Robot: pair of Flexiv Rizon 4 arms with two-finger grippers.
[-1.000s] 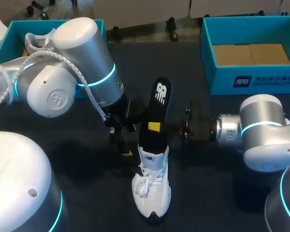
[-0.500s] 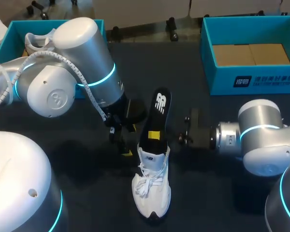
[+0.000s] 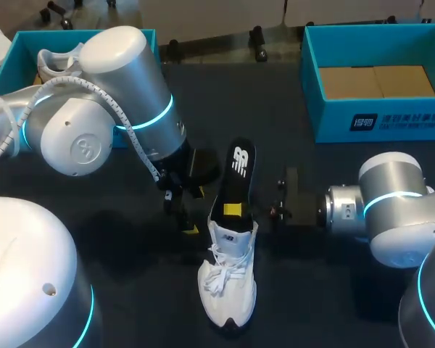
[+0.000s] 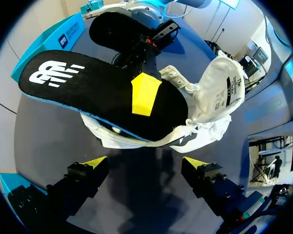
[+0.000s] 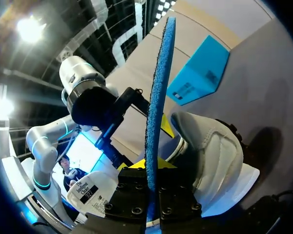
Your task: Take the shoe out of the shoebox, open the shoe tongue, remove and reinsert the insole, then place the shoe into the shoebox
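A white shoe (image 3: 227, 283) lies on the dark table, toe toward the near edge. A black insole (image 3: 236, 174) with a white logo slants up out of its opening. My right gripper (image 3: 233, 210), coming in from the right, is shut on the insole; one yellow fingertip (image 4: 145, 93) lies on the insole's top face. In the right wrist view the insole (image 5: 158, 83) stands edge-on between the fingers of that gripper (image 5: 154, 168), above the shoe (image 5: 212, 156). My left gripper (image 4: 145, 163) hangs open beside the shoe (image 4: 212, 92), holding nothing; the head view shows this gripper (image 3: 187, 217) left of the shoe's collar.
A teal shoebox (image 3: 377, 119) with a cardboard liner stands at the back right. A second teal box (image 3: 11, 61) at the back left holds another white shoe (image 3: 56, 61). My left arm's big elbow (image 3: 123, 94) looms over the table's left half.
My right gripper has drawn the insole down and nearer, so its toe end sits deeper in the shoe's opening. The left arm and shoe have kept still.
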